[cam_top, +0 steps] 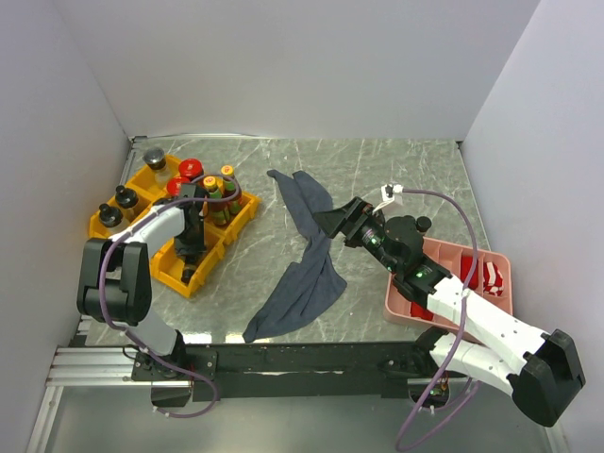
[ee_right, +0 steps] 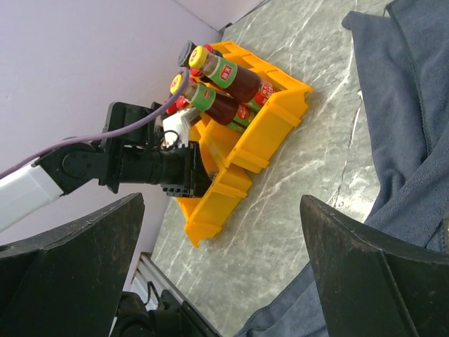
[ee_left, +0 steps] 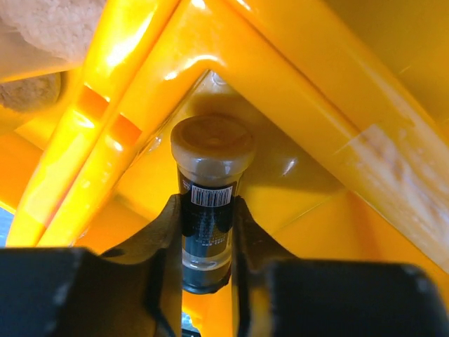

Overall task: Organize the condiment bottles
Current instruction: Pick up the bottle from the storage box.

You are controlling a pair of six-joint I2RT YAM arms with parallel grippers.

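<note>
My left gripper (ee_left: 208, 242) is shut on a small dark bottle (ee_left: 210, 203) with a barcode label and a tan cap, down inside a compartment of the yellow bin (ee_left: 302, 119). From above, the left gripper (cam_top: 190, 242) reaches into the front bin (cam_top: 202, 277). Slim sauce bottles (cam_top: 220, 194), red-lidded jars (cam_top: 192, 170), a silver-capped shaker (cam_top: 154, 159) and black-capped bottles (cam_top: 125, 196) stand in the bins behind it. My right gripper (cam_top: 330, 222) hangs open over the grey-blue cloth (cam_top: 304, 269), holding nothing. In the right wrist view the right gripper (ee_right: 224, 274) faces the bin (ee_right: 242, 151) and two sauce bottles (ee_right: 228, 74).
A pink tray (cam_top: 406, 304) with red packets (cam_top: 491, 276) sits at the right beside the right arm. The grey-blue cloth lies across the middle of the table. White walls close in the left, back and right sides.
</note>
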